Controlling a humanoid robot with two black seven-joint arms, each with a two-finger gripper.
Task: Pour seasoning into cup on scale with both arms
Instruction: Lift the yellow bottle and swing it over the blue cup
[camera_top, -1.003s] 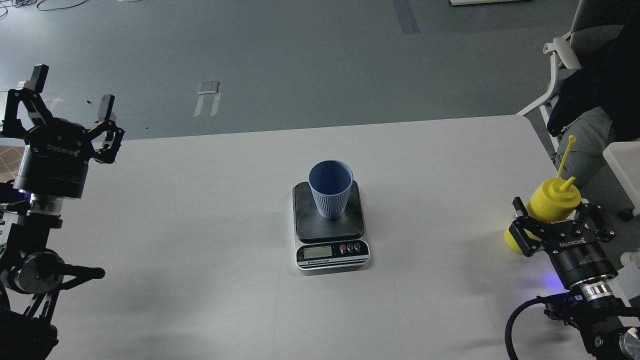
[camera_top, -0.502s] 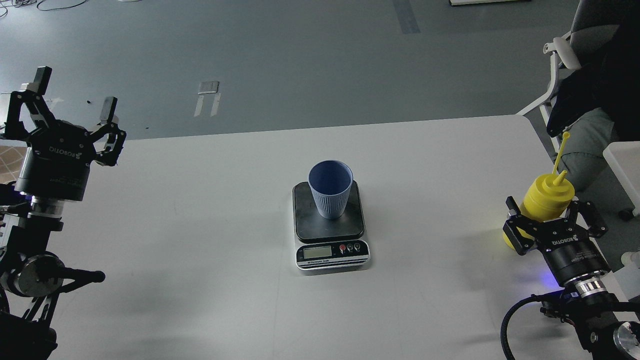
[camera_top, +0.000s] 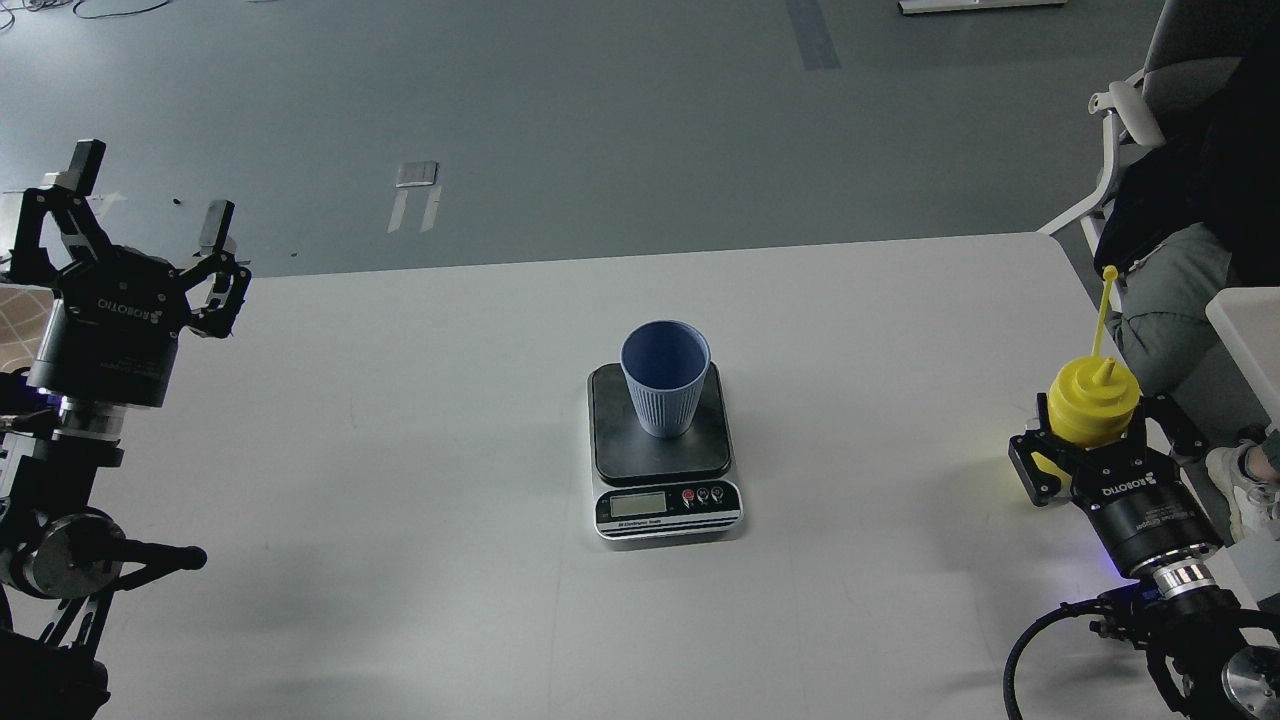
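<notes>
Seasoning (camera_top: 1092, 402) now upright, nozzle up.

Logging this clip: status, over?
Left gripper open, idle. Right gripper shut on seasoning bottle. Blue cup upright on scale. Path clear.

I see the scale (camera_top: 664, 455) at the centre of the frame, on the table (camera_top: 400, 450), display side toward the lower edge. The cup (camera_top: 664, 390) stands upright on its platform. At the far right, near the table's right edge, is the seasoning bottle (camera_top: 1092, 402), my right gripper (camera_top: 1098, 440) around it from below. My left gripper (camera_top: 140, 220) is at the upper left, at the table's far left corner, well apart from the scale.
</notes>
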